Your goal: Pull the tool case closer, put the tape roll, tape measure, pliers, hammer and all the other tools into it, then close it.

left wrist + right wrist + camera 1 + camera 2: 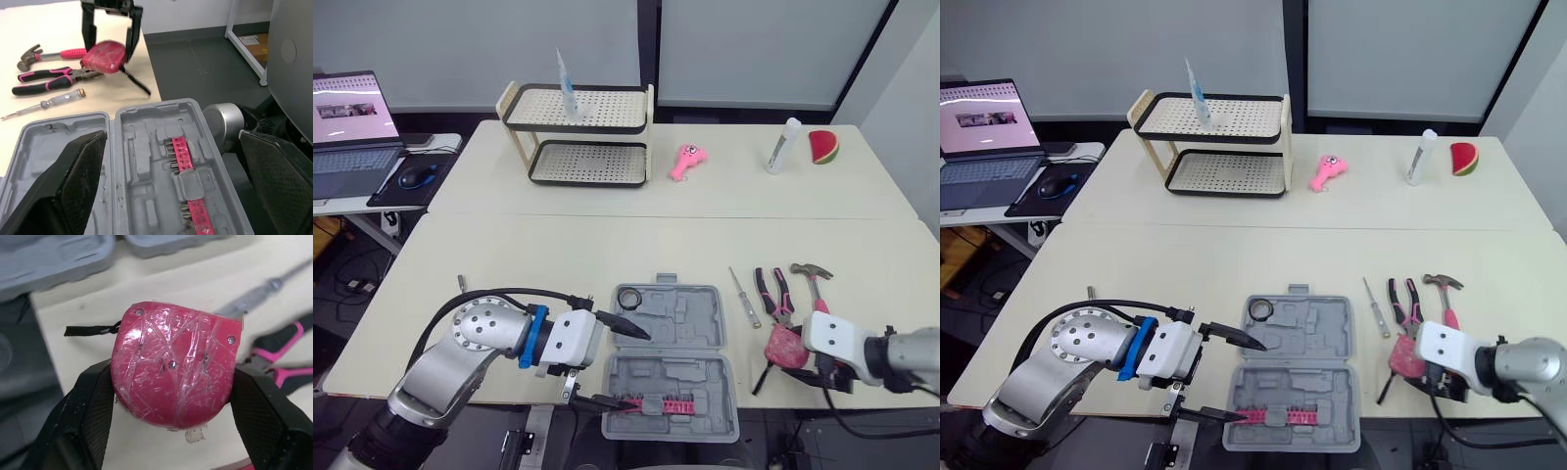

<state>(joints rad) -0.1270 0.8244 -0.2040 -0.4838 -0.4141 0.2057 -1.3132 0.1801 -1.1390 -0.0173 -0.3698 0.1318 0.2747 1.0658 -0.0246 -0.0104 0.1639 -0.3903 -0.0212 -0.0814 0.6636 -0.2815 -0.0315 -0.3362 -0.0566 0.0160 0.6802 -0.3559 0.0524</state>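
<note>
Right hand (174,387): clenched on pink tape measure (783,346), black strap trailing, at near edge of table (558,245), right of tool case (690,377).
Left hand (626,369): released, fingers spread wide, at left side of tool case; one finger over far half, other at left edge of near half.
Tool case: grey, open flat, between both hands.
Tape roll (627,296): black, in far-left recess of case.
Bit strip (656,403): pink, in near half.
Screwdriver (744,297), pliers (771,292), hammer (813,279): side by side on table, right of case, beyond tape measure; pliers and hammer pink-handled.
</note>
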